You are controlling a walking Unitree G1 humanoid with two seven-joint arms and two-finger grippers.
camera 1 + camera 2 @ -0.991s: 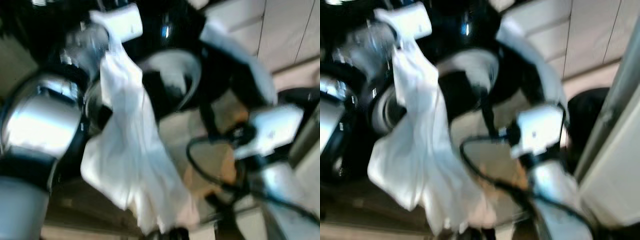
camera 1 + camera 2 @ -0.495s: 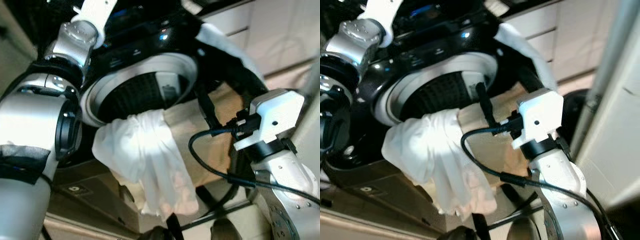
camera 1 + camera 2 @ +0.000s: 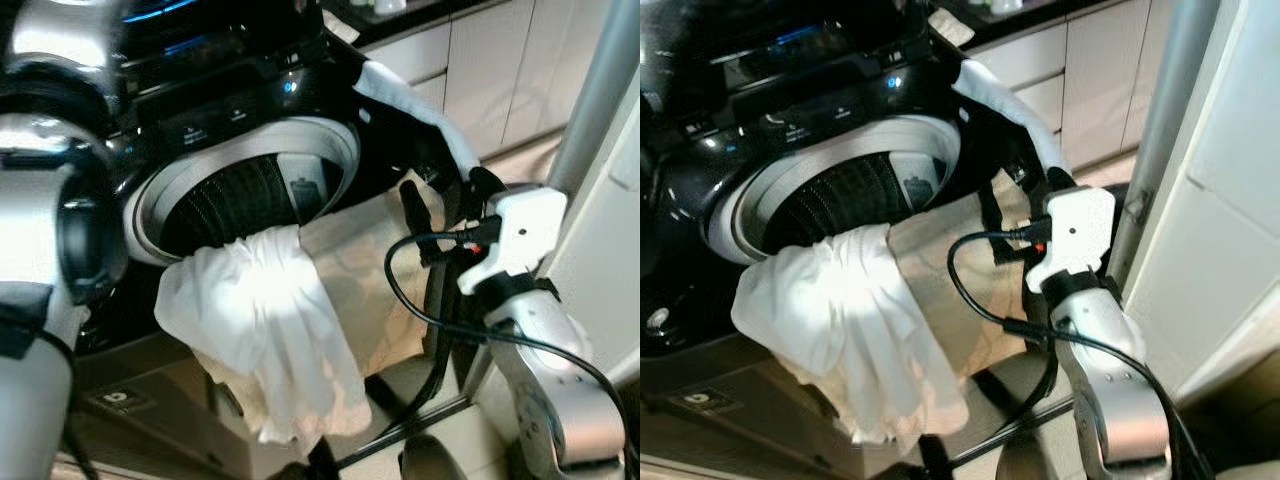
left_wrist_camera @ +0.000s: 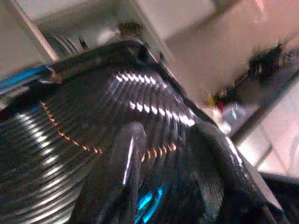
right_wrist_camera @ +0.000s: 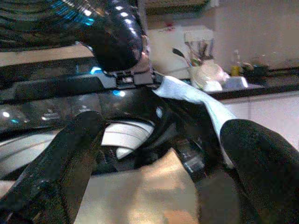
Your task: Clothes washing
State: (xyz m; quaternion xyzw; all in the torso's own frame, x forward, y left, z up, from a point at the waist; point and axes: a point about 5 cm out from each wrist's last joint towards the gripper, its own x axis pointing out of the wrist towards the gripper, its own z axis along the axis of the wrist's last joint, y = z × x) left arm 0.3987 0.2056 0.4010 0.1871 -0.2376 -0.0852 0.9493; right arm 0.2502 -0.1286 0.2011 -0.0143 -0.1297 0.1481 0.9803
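Since half a second ago the left arm has swung up out of the drum area, and the white cloth (image 3: 262,335) hangs lower over the front rim. Washing machine (image 3: 230,110), black, top-loading: its drum (image 3: 240,195) stands open beneath a grey ring. White cloth: draped over the near rim, upper end just inside the drum, most of its length falling down the machine's front; its long axis runs from the drum mouth downward and toward the robot. Tan cloth (image 3: 370,280): spread beside and partly beneath the white one, likewise over the rim. A second white piece (image 3: 1005,100) lies along the machine's far right corner. Right arm: raised at the machine's right side, forearm upright, right claw (image 3: 440,205) over the tan cloth's far edge, its two black fingers (image 5: 70,154) spread and empty. The white cloth lies to this claw's left and lower; judged from this, the right arm is the nearer for pushing it in. Left claw (image 4: 117,172): held high near the raised lid; whether it is spread cannot be told.
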